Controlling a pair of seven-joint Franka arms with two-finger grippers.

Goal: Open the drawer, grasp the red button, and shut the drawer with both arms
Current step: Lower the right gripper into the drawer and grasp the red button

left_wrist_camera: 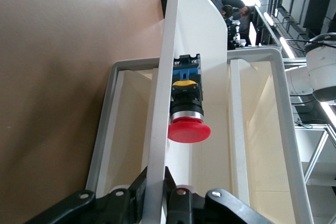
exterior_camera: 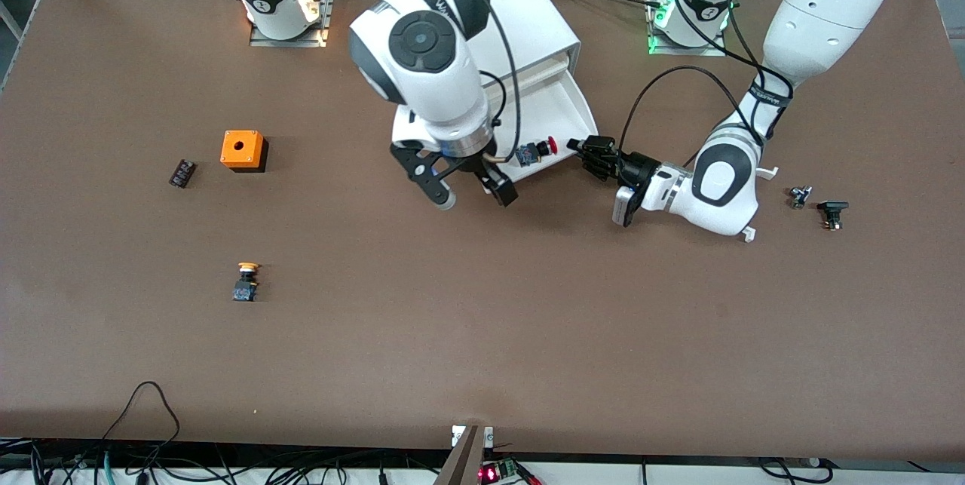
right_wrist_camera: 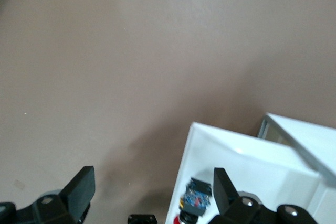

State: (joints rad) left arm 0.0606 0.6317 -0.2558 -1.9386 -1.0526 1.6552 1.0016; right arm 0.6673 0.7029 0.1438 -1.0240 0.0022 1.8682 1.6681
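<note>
Brown table [exterior_camera: 482, 334]; drawer [exterior_camera: 562, 112] out, left tool [exterior_camera: 584, 145] at edge.

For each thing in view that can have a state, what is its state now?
drawer: pulled open.
button: lying on its side in the drawer, not held.
left gripper: shut on the drawer front's edge.
right gripper: open, over the drawer's corner.
</note>
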